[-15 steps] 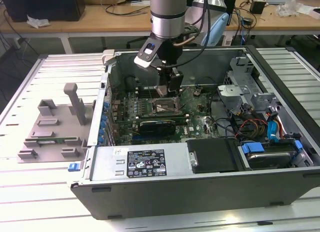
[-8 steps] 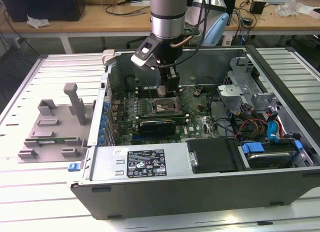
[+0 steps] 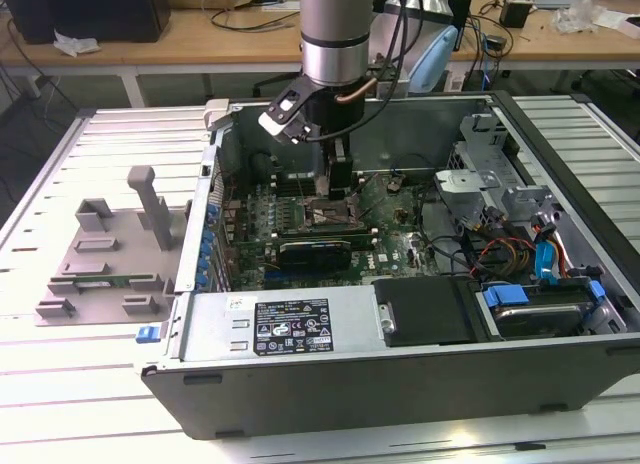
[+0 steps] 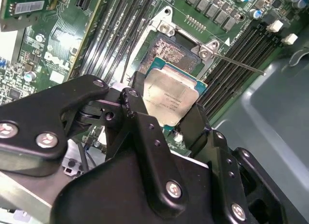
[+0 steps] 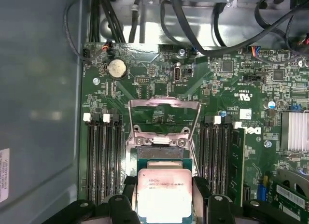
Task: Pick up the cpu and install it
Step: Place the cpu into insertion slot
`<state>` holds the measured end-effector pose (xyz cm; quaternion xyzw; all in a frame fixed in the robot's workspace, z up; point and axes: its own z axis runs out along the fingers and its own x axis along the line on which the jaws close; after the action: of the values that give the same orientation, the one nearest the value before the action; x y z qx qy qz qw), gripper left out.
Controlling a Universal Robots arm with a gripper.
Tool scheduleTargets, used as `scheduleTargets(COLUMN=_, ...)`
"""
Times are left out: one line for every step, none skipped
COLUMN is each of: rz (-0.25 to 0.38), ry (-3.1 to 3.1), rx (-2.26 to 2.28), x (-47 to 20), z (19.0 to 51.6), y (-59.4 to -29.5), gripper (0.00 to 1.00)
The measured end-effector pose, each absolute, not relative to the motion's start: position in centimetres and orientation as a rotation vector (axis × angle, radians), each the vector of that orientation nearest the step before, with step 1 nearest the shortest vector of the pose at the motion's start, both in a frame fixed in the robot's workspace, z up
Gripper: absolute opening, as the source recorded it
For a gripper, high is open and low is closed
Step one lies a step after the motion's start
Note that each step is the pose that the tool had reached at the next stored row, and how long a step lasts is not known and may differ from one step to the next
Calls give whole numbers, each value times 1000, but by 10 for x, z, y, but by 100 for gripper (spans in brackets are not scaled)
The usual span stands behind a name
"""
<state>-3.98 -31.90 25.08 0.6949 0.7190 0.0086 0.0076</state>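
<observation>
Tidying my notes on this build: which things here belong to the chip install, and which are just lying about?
In the job: gripper, chip it holds, open socket.
Lying about: grey holder, memory stick, coin battery, cables.

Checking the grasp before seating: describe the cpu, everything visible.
The cpu is a flat square chip, dull silver metal top with faint print, thin green rim. In both wrist views it is pinched between the black fingers at opposite edges, top up, over the open socket. Whether it touches the socket cannot be told.
</observation>
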Motion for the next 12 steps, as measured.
scheduleTargets(rz=23, ry=2246, rx=2171, x=-40, z=250, y=-319, gripper=55)
scheduleTargets(rz=19, ry=2245, rx=2169, x=-40, z=250, y=-319, gripper=55)
scheduleTargets(rz=19, ry=2245, rx=2169, x=-40, z=250, y=-319, gripper=55)
scheduleTargets(rz=19, ry=2245, rx=2169, x=-40, z=250, y=-319, gripper=55)
scheduleTargets(rz=3, ry=2238, rx=2162, x=-40, z=247, y=-319, gripper=55)
scheduleTargets(rz=-10, ry=2232, rx=2156, x=-40, z=245, y=-319, gripper=55)
scheduleTargets(rz=-18, ry=2228, rx=2153, x=-40, z=243, y=-319, gripper=55)
scheduleTargets(rz=-28, ry=2224, rx=2148, x=-40, z=241, y=-319, gripper=55)
scheduleTargets(rz=-33, ry=2222, rx=2146, x=-40, z=239, y=-319, gripper=55)
scheduleTargets(rz=-38, ry=2220, rx=2144, x=-40, z=237, y=-319, gripper=55)
scheduleTargets(rz=-40, ry=2219, rx=2143, x=-40, z=236, y=-319, gripper=55)
scheduleTargets(rz=-41, ry=2218, rx=2142, x=-40, z=233, y=-319, gripper=55)
